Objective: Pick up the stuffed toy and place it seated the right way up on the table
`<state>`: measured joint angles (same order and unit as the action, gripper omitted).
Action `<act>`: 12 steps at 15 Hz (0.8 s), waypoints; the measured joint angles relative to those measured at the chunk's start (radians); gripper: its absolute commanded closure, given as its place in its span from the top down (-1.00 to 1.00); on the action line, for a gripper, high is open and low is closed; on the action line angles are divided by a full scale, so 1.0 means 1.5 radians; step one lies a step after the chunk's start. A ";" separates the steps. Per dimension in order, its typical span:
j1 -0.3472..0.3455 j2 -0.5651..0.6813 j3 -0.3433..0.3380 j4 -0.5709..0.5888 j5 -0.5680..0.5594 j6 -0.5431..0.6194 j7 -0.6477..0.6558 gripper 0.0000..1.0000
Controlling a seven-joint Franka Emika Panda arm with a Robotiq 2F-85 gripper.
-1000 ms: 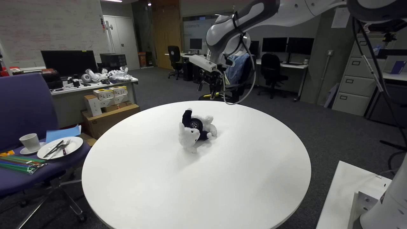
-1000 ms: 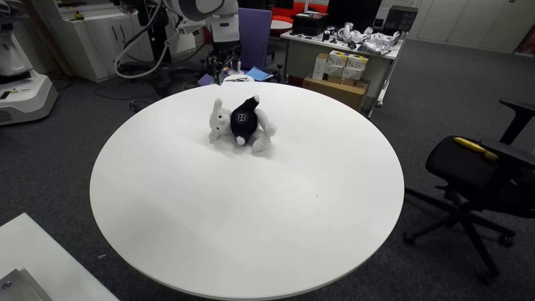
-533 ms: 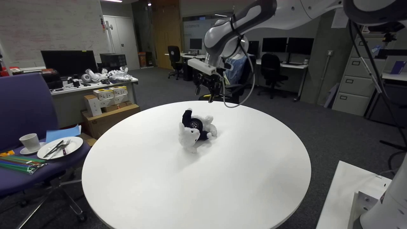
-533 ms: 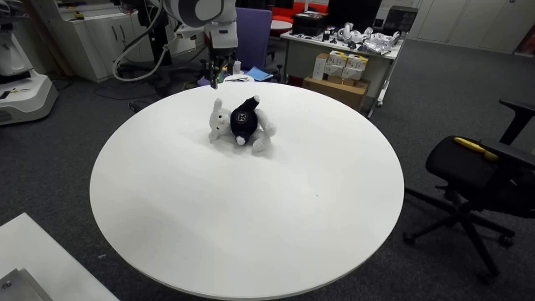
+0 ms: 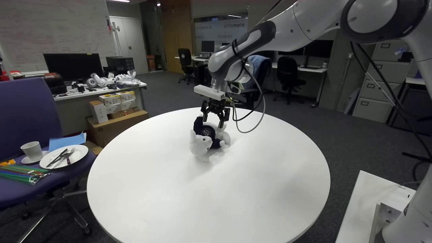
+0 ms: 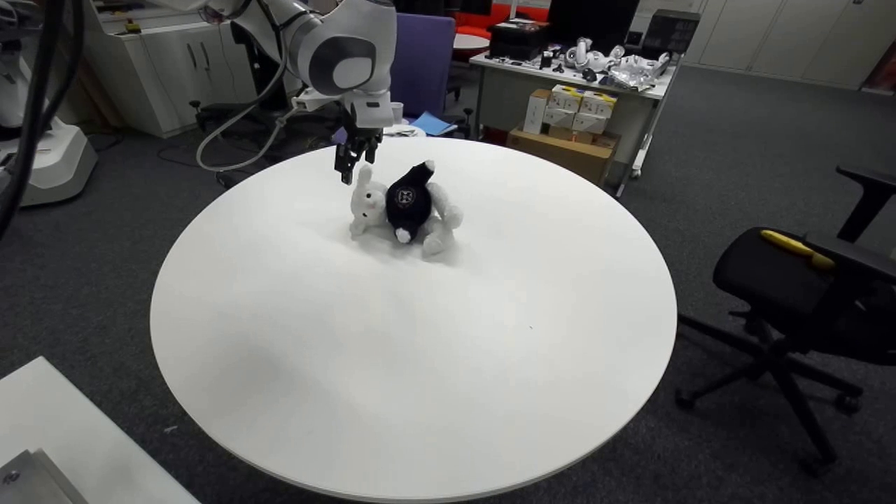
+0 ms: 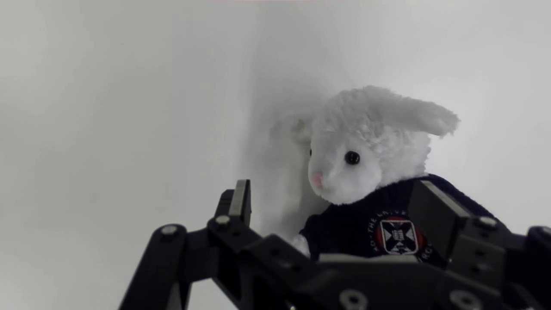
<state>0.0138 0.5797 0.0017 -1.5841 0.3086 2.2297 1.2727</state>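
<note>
Stuffed toy (image 6: 408, 203): We see it lying on its side in the upper middle of the frame in an exterior view, head to the left, legs to the right, one dark sleeve raised.
Table (image 5: 209, 199): Round and white, it carries the toy and fills the centre in both exterior views.
Gripper (image 5: 213, 122): It points down and, in an exterior view, overlaps the toy's upper part; in the wrist view we have the toy right of centre.
Fingers (image 7: 239, 200): Spread wide, part of the toy showing between them; we cannot tell whether they touch it.
In the way: In the wrist view the finger at the right covers some of the dark body, and the gripper's base hides what lies below.
Cable (image 5: 243, 132): Grey, it loops down just right of the gripper.
Arm (image 5: 314, 20): It crosses the upper right and blocks part of the monitors (image 5: 319, 49) behind.
Purple chair (image 5: 28, 111): At the left edge; on its seat we find a plate (image 5: 80, 156) with knife (image 5: 56, 158) and fork (image 5: 69, 158), a cup (image 5: 32, 151) and a blue sheet (image 5: 67, 141).
Black chair (image 6: 763, 287): Right edge in an exterior view, a yellow object (image 6: 787, 242) on its seat.
Side surface (image 6: 84, 434): White, lower left corner in an exterior view.
</note>
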 measured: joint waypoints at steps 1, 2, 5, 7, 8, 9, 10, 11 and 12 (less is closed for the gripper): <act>0.002 0.011 0.000 0.008 -0.002 0.000 0.000 1.00; 0.003 0.020 0.000 0.016 -0.005 0.000 0.000 1.00; 0.009 0.040 -0.003 0.038 -0.014 0.001 0.000 1.00; 0.012 0.053 -0.003 0.051 -0.016 0.003 0.000 1.00; 0.013 0.061 -0.004 0.059 -0.017 0.003 0.000 1.00; 0.014 0.069 -0.004 0.065 -0.018 0.005 0.000 1.00; 0.016 0.078 -0.004 0.072 -0.018 0.008 0.000 1.00; 0.017 0.089 -0.004 0.079 -0.019 0.010 0.000 1.00; 0.018 0.099 -0.004 0.086 -0.020 0.012 0.000 1.00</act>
<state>0.0414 0.7285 -0.0044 -1.4549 0.2791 2.2477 1.2727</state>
